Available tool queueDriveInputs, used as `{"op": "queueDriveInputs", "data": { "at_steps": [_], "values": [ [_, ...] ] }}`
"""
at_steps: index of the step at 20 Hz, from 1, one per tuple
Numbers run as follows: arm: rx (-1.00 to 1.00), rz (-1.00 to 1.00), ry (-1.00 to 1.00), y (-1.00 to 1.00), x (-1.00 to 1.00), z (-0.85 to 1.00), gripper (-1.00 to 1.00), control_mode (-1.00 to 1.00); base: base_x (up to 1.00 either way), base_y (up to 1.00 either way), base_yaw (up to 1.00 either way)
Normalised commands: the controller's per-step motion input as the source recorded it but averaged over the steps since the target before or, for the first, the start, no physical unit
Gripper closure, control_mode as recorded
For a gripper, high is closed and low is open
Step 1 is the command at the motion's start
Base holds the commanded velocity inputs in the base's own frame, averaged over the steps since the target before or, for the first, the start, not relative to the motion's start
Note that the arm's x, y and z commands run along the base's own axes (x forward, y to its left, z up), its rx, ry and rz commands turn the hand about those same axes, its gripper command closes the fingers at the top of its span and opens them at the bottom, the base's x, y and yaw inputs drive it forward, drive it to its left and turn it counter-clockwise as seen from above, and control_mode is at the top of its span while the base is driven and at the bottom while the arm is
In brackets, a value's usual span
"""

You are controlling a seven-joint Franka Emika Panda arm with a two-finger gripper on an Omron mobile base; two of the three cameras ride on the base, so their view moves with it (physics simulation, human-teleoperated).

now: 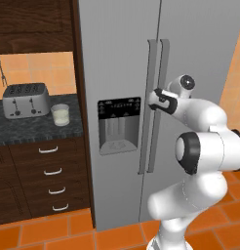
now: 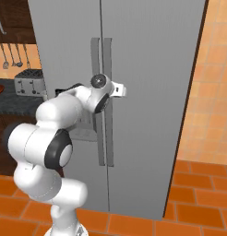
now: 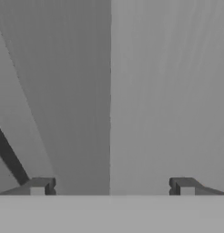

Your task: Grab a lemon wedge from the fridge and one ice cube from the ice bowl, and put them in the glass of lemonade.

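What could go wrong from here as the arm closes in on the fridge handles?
1. The open gripper sits right against the fridge, near the seam between the doors. The two handles stand side by side, so closing now could catch both, or neither.
2. Both doors are shut; a poor grip may slip when the arm pulls.
3. The glass stands near the counter edge beside the fridge; a swinging left door or elbow might knock it.

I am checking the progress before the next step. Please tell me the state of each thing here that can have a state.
fridge: both doors shut.
pincer: open, at the fridge door handles, holding nothing.
glass of lemonade: upright on the counter, filled with pale liquid.
toaster: upright on the counter, slots empty.
drawers: all shut.
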Motion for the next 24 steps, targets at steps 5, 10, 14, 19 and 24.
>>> {"op": "queueDriveInputs", "data": {
  "at_steps": [5, 10, 14, 19, 24],
  "values": [
    [-0.03, 0.00, -0.16, 0.20, 0.08, -0.03, -1.00, -1.00, 0.00, 0.00, 0.00],
    [-0.04, 0.00, -0.01, 0.00, 0.72, -0.39, -1.00, -1.00, 0.00, 0.00, 0.00],
    [0.00, 0.00, 0.00, 0.00, 0.39, -0.16, -1.00, -1.00, 0.00, 0.00, 0.00],
    [0.00, 0.00, 0.01, 0.00, 0.25, 0.00, 1.00, -1.00, 0.00, 0.00, 0.00],
    [0.00, 0.00, 0.00, 0.00, 0.06, 0.00, 1.00, -1.00, 0.00, 0.00, 0.00]
  ]
}}
